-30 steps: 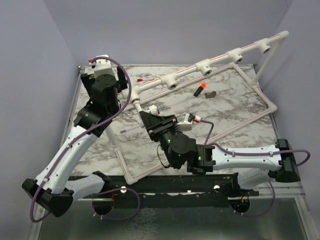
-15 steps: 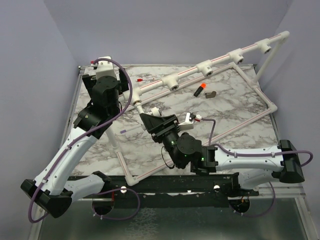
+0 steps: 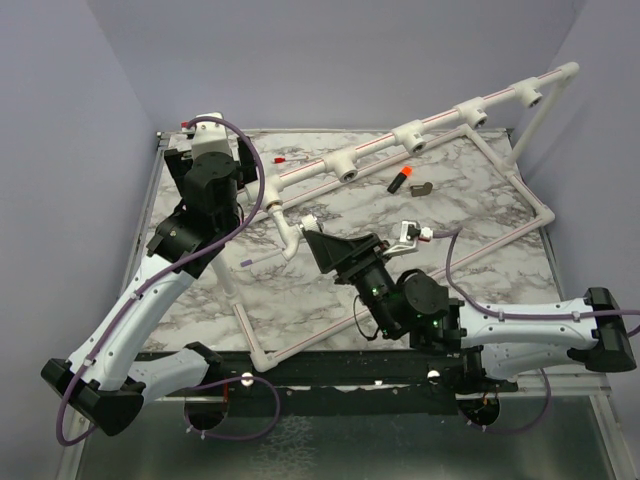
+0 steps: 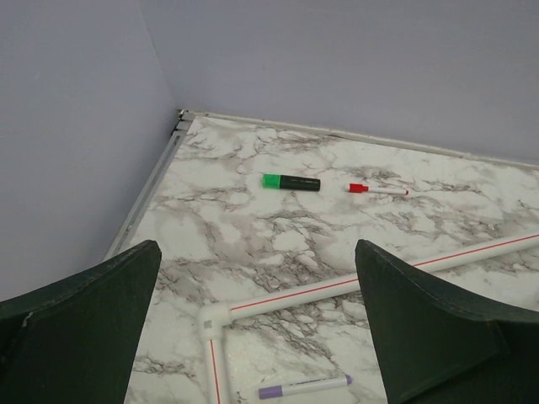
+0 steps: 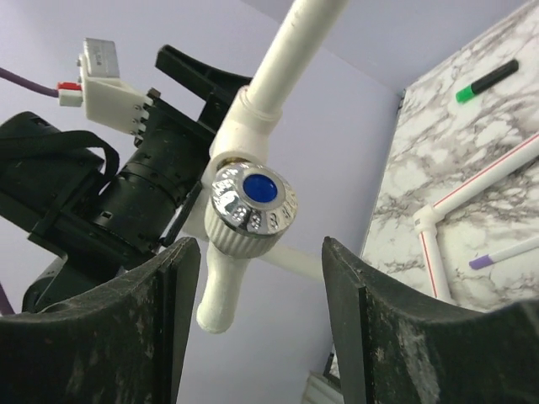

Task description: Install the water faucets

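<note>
We found the right tool (image 5: 257,244) with its fingers apart. The water faucet (image 5: 253,200) stood just ahead of the gap between them, touched by neither finger as far as we could tell. Its chrome knob, with a blue disc in the middle, faced the tool, and its white spout hung down toward the gap. The faucet sat in a white tee socket (image 5: 249,118) of the raised pipe (image 5: 299,38), which ran up and away from the tool. Beyond the faucet, toward the tool's left side, was the black wrist of the left arm (image 5: 109,194). The left tool (image 4: 257,252) was spread wide, held nothing, and hung above the marble surface (image 4: 253,227). Just ahead of it lay a red-striped white pipe (image 4: 337,286), which turned at an elbow (image 4: 210,318). A purple marker (image 4: 303,387) lay nearest, between its fingers. Farther ahead of that tool lay a green highlighter (image 4: 290,182) and, to the right of it, a red-capped pen (image 4: 379,190).
</note>
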`<action>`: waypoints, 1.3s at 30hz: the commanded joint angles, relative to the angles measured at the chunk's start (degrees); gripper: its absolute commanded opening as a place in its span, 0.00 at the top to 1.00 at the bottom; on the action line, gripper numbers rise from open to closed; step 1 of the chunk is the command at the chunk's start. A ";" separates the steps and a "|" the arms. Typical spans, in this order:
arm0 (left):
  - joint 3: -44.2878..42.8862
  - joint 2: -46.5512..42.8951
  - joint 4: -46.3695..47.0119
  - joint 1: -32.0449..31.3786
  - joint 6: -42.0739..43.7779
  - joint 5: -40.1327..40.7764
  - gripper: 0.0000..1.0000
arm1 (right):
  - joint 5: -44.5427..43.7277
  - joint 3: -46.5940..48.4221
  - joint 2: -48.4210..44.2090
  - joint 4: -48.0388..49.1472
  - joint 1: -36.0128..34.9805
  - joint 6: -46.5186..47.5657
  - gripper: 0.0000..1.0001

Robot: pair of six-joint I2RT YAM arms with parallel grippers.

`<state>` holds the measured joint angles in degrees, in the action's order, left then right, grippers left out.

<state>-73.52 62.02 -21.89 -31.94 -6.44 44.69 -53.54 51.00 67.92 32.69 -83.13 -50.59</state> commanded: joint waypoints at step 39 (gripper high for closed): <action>1.10 0.31 -3.26 -0.92 2.13 -0.92 0.01 | 33.10 17.67 -0.02 -38.10 0.30 129.33 0.13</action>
<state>-73.52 62.04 -21.71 -31.94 -5.91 45.01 -15.90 66.76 65.43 -0.95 -82.85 66.24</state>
